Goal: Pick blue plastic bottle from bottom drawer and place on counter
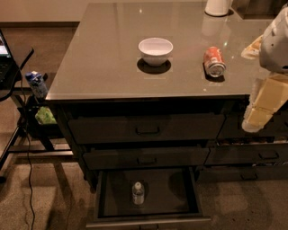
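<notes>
The blue plastic bottle (138,193), small and clear with a white cap, stands upright in the middle of the open bottom drawer (166,188). The drawer is pulled out from under two closed drawers. The glossy grey counter (103,58) tops the cabinet. My gripper (257,112), cream-coloured below a white arm part, hangs at the right edge of the view. It is in front of the counter's right front edge, well above and to the right of the bottle, and it holds nothing that I can see.
A white bowl (155,50) and a red soda can (214,61) lying on its side are on the counter. A white vessel (218,6) stands at the back. At left, a black side table (13,76) has a blue-capped bottle (37,84) beside it and a cable (28,157) hanging down.
</notes>
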